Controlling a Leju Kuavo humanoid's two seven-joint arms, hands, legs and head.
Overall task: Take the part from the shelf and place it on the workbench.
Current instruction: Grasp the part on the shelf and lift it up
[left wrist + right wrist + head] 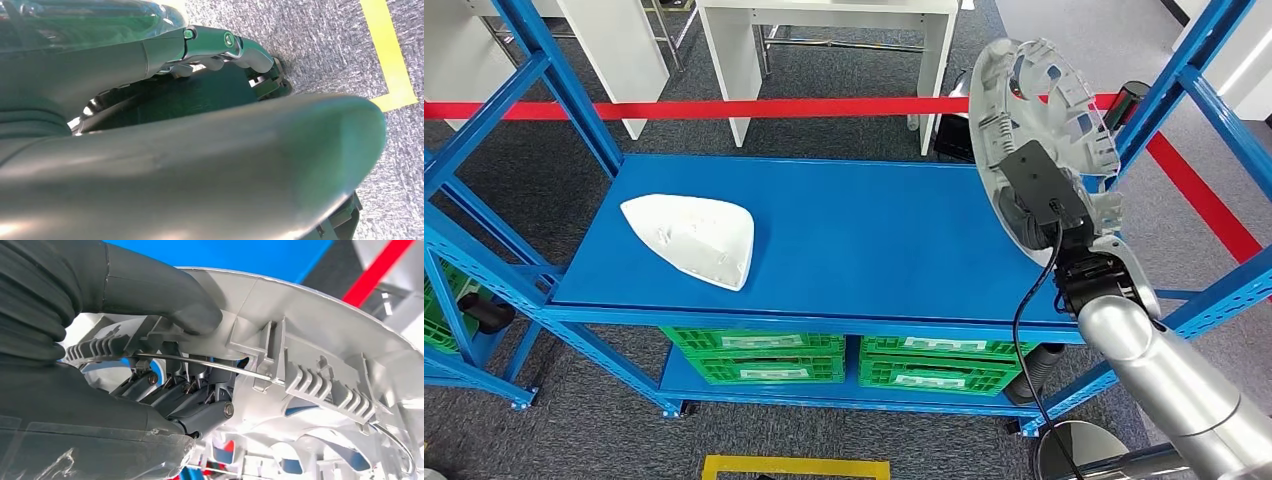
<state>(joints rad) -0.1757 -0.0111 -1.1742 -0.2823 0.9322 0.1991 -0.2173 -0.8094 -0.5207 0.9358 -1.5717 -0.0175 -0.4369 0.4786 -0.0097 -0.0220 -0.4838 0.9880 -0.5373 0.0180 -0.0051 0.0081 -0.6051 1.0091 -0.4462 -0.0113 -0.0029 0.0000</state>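
Wheel-cover part (1039, 130), round, silver-grey, ribbed and slotted on its inner face, is gripped at its rim by the right hand (165, 360): thumb (165, 302) pressed on one side of the rim, darker fingers (175, 395) curled against the ribbed inner side, a thin wire ring of the part running between them. In the head view the part stands on edge, raised above the right end of the blue shelf board (874, 240), tilted slightly, with the black wrist camera block (1044, 190) and the silver right arm (1164, 380) below it. Left hand (220, 47) hangs over grey carpet near yellow floor tape (390, 60); fingers curled, whether closed cannot be told. On the shelf board, left side, lies a white triangular shell (694, 238), well apart from the held part. Green crates (844, 360) sit on the lower shelf. A red barrier belt runs behind the rack.
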